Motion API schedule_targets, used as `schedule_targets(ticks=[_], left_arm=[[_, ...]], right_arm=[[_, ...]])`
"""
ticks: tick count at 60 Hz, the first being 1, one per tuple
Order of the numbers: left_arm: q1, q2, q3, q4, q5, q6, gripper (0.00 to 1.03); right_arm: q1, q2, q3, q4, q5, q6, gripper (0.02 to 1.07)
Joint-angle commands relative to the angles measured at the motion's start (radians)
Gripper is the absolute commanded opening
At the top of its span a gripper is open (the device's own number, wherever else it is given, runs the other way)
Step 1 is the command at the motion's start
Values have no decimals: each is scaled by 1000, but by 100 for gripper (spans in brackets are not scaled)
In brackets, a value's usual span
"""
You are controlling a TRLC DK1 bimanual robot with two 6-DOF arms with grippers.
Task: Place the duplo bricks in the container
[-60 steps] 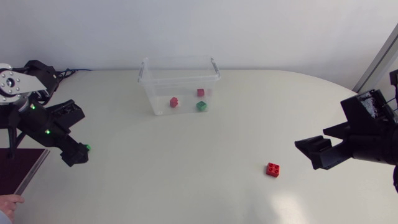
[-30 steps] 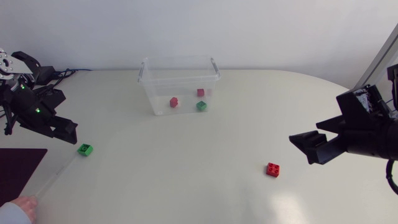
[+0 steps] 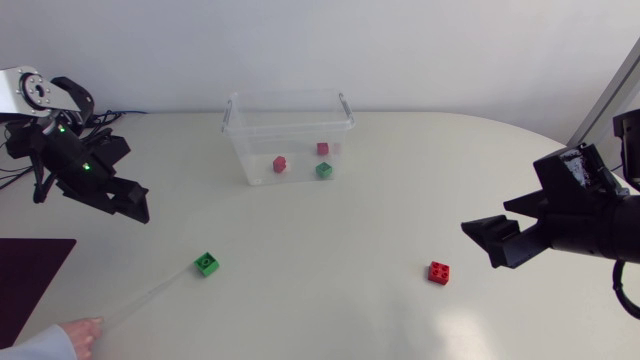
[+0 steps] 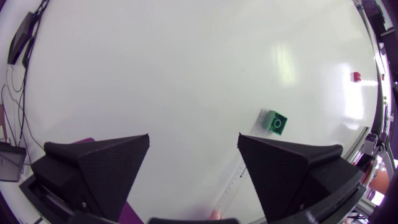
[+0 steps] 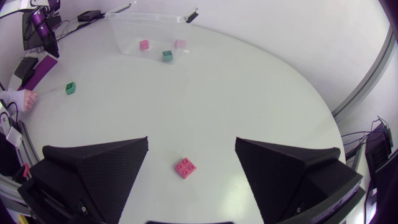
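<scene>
A clear plastic container (image 3: 290, 125) stands at the back middle with a green brick (image 3: 324, 170) and two red bricks (image 3: 280, 163) inside. A loose green brick (image 3: 206, 263) (image 4: 273, 122) lies front left, ahead of and to one side of my open left gripper (image 3: 130, 205) (image 4: 194, 137). A person's hand (image 3: 75, 335) holds a clear stick (image 3: 150, 295) against that brick. A red brick (image 3: 438, 272) (image 5: 185, 167) lies right of centre, just ahead of my open right gripper (image 3: 487, 240) (image 5: 191, 142). Neither gripper holds anything.
A dark purple mat (image 3: 25, 270) lies at the front left corner. Cables trail behind my left arm's base. In the right wrist view the container (image 5: 149, 22) and the green brick (image 5: 70, 88) show far ahead.
The stick has pushed the green brick rightward toward the table's middle. My left gripper moved away from it, then swung right. My right gripper crept a little left.
</scene>
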Motion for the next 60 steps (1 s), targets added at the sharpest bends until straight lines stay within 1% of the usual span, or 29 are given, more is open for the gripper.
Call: schedule_targets(ticks=[1, 18, 22, 36, 41, 50, 54, 60], left_arm=[[-60, -23, -50, -17, 16, 1, 99], [-210, -93, -147, -17, 18, 81, 99], [-261, -144, -190, -14, 33, 113, 99], [-347, -268, -268, -22, 81, 190, 99], [-400, -319, -315, -25, 93, 209, 99], [-468, -342, -363, -16, 98, 200, 99], [-506, -357, -380, -2, 98, 176, 99], [-538, -359, -384, 9, 98, 139, 99]], right_arm=[[-4, 6, -29, 6, -7, -18, 103], [-8, 4, -39, 1, -17, -27, 103], [-8, 4, -41, 1, -30, -33, 103], [-4, 4, -44, 1, -43, -35, 103], [-2, 4, -46, 1, -45, -36, 103], [4, 4, -52, 1, -45, -36, 103], [4, 4, -52, 1, -45, -36, 103], [6, 3, -52, 1, -45, -36, 103]])
